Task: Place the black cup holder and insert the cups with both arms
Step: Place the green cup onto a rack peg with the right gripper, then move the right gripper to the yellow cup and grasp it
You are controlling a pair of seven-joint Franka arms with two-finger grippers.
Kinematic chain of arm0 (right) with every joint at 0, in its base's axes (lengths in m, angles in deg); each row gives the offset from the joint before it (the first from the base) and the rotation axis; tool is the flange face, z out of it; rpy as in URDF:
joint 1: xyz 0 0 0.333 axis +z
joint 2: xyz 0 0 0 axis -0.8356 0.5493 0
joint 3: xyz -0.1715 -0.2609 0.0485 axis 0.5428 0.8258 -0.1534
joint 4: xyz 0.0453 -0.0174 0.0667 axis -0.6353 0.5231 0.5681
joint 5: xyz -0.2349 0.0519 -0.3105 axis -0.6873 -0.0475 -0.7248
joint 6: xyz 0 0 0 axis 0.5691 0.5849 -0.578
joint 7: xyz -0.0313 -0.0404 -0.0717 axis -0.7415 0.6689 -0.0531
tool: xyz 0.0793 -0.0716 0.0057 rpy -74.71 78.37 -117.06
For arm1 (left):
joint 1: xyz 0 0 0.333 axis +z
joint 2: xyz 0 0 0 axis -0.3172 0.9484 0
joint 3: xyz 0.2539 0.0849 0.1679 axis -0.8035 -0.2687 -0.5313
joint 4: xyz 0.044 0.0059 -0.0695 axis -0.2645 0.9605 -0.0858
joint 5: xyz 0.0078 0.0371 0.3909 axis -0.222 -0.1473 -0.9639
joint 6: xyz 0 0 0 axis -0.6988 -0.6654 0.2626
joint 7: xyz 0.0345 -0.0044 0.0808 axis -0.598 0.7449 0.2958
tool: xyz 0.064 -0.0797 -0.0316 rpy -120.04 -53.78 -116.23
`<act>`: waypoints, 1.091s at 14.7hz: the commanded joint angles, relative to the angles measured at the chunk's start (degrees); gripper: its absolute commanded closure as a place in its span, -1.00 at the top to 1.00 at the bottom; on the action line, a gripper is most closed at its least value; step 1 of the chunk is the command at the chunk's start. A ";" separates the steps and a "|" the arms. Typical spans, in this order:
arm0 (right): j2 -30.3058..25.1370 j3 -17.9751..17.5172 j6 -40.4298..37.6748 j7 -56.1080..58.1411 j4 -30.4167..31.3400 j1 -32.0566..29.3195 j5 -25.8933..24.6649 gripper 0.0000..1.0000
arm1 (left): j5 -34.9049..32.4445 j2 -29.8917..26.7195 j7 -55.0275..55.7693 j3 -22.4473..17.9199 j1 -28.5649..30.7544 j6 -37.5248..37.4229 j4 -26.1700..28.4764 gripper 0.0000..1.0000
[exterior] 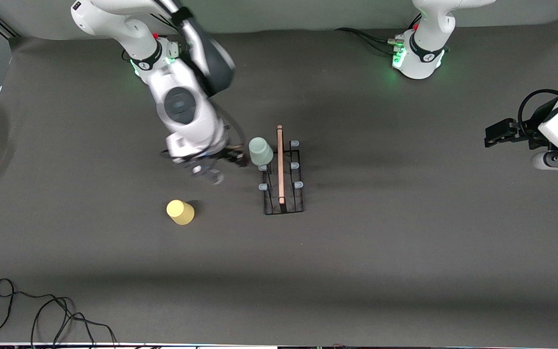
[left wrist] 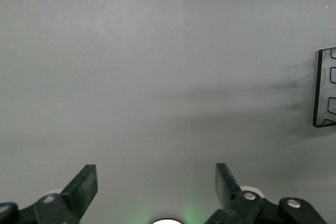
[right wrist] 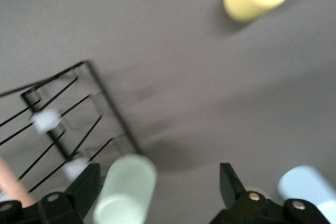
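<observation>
The black cup holder [exterior: 283, 174] stands upright on the grey table [exterior: 405, 252], its wooden rod handle [exterior: 280, 164] running along the top. Everything else is placed from this rack.

The pale mint green cup [exterior: 260, 151] sits upside down on one of the rack's pegs, at the corner toward the right arm's end and farther from the front camera. The right tool [exterior: 233, 157] is just beside that cup, its fingers [right wrist: 84, 188] spread and holding nothing. The light blue cup [right wrist: 307, 187] shows only in the right wrist view, close by that tool.

The yellow cup [exterior: 180, 212] stands upside down on the table, toward the right arm's end from the rack and nearer the front camera.

The left tool [exterior: 494, 133] waits well away from the rack, at the left arm's end, fingers [left wrist: 84, 186] spread and holding nothing.
</observation>
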 commanded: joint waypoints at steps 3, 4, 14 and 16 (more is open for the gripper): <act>2.49 8.59 1.40 16.95 0.81 -0.55 0.57 1.00 | -0.83 -0.68 0.89 1.00 0.58 0.68 0.86 1.00; 3.54 8.69 2.98 19.23 0.89 -2.04 0.66 0.99 | -0.83 -0.68 0.89 1.00 0.75 0.68 0.86 1.00; 15.85 8.60 21.27 33.05 3.00 -7.59 13.57 1.00 | -0.83 0.20 0.71 0.92 1.37 1.46 1.04 1.00; 17.08 8.52 21.36 34.02 3.09 -7.50 13.67 0.99 | -0.83 0.11 -0.25 0.65 1.54 1.55 1.04 1.00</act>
